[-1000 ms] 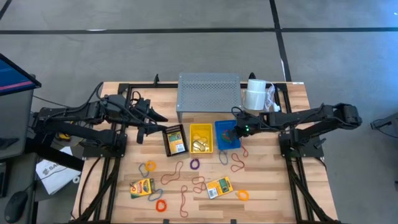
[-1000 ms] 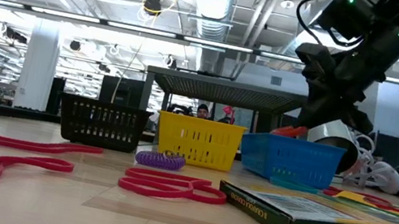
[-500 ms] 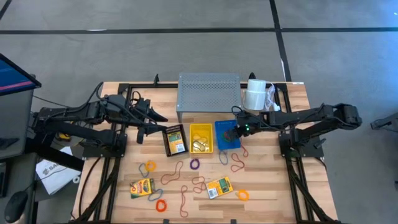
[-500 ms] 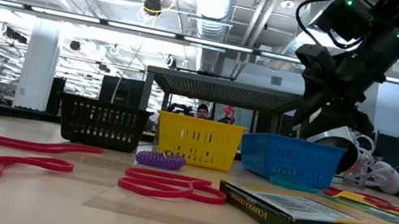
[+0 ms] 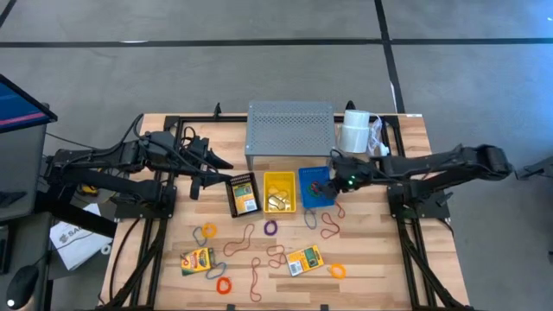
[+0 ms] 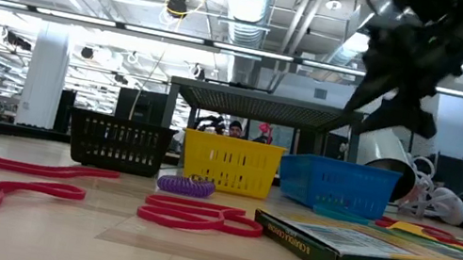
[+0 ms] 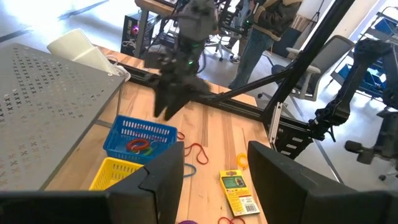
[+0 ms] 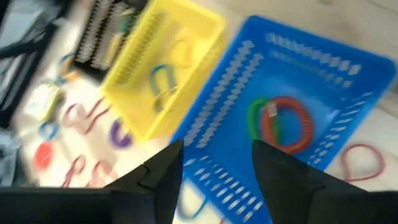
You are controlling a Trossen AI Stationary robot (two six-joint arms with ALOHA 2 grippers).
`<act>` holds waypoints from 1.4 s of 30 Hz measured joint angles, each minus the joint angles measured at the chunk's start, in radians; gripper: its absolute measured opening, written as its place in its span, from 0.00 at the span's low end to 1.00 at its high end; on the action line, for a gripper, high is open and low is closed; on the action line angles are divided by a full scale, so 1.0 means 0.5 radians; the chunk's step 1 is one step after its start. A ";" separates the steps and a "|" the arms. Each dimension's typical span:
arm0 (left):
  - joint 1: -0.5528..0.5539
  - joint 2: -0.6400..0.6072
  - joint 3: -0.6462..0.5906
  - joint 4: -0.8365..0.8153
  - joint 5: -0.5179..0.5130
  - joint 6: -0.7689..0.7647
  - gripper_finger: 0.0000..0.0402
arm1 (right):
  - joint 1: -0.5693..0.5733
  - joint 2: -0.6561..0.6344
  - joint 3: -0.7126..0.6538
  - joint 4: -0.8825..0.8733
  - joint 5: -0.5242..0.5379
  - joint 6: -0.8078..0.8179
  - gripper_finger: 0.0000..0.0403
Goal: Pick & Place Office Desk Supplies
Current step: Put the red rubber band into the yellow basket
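My right gripper (image 5: 336,180) (image 8: 214,155) hangs open over the right end of the blue basket (image 5: 316,187) (image 8: 323,81), touching nothing. A red coiled band (image 8: 287,124) and a green one (image 8: 256,117) lie on the basket's floor. My left gripper (image 5: 226,178) (image 7: 214,158) waits open above the black basket (image 5: 243,193), which holds one crayon box (image 5: 245,201). Two more crayon boxes (image 5: 197,259) (image 5: 304,260) lie flat near the table's front. Several rubber bands (image 5: 270,228) (image 5: 330,226) lie scattered around them.
The yellow basket (image 5: 279,191) stands between the black and blue ones. Behind them are the grey perforated riser (image 5: 289,130) and the white roll (image 5: 354,131). In the low view a crayon box (image 6: 382,252) and red bands (image 6: 197,215) lie close. A person (image 7: 264,25) stands beyond the table.
My right gripper has opened and let go of a red band, which now lies in the blue basket. It has then risen and drawn back a little toward the table's right edge.
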 joint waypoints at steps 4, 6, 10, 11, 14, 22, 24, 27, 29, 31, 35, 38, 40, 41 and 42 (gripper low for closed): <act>0.000 0.000 0.000 0.000 0.000 0.000 0.43 | 0.165 -0.138 0.000 -0.127 -0.025 -0.050 0.38; 0.000 0.000 0.000 0.000 0.000 0.000 0.43 | 0.241 -0.179 0.000 -0.249 -0.020 -0.015 0.34; 0.000 0.000 0.000 0.000 0.000 0.000 0.43 | 0.364 -0.191 0.000 -0.525 0.024 0.140 0.27; 0.000 0.000 0.000 -0.001 0.000 0.000 0.43 | 0.388 -0.185 0.000 -0.583 0.025 0.175 0.26; 0.000 0.000 0.000 -0.001 0.000 0.000 0.43 | 0.434 -0.134 0.000 -0.684 0.025 0.252 0.24; 0.000 0.000 0.000 -0.006 0.000 0.000 0.43 | 0.400 0.117 0.000 -0.732 0.005 0.381 0.29; 0.000 0.000 0.000 -0.007 0.000 0.000 0.43 | 0.396 0.193 0.000 -0.715 -0.050 0.390 0.32; 0.000 0.000 0.000 -0.007 0.000 0.000 0.43 | 0.401 0.308 0.000 -0.713 -0.084 0.418 0.35; 0.000 0.000 0.000 -0.007 0.000 0.000 0.43 | 0.418 0.374 0.017 -0.723 -0.081 0.422 0.36; 0.000 0.000 0.000 -0.007 0.001 0.000 0.43 | 0.420 0.437 0.053 -0.729 -0.082 0.410 0.36; -0.001 0.000 0.000 -0.007 0.001 0.000 0.43 | 0.417 0.574 0.188 -0.811 -0.026 0.320 0.33; 0.000 0.000 0.000 -0.007 0.001 0.000 0.43 | 0.409 0.694 0.304 -0.930 0.026 0.203 0.31; 0.000 -0.001 0.000 -0.007 0.001 0.000 0.43 | 0.396 0.763 0.354 -0.988 0.026 0.129 0.30; 0.000 0.000 0.000 -0.007 0.001 0.000 0.43 | 0.390 0.795 0.371 -0.996 0.026 0.100 0.30; 0.000 0.000 0.000 -0.007 0.001 0.000 0.43 | 0.388 0.822 0.383 -0.990 0.025 0.078 0.30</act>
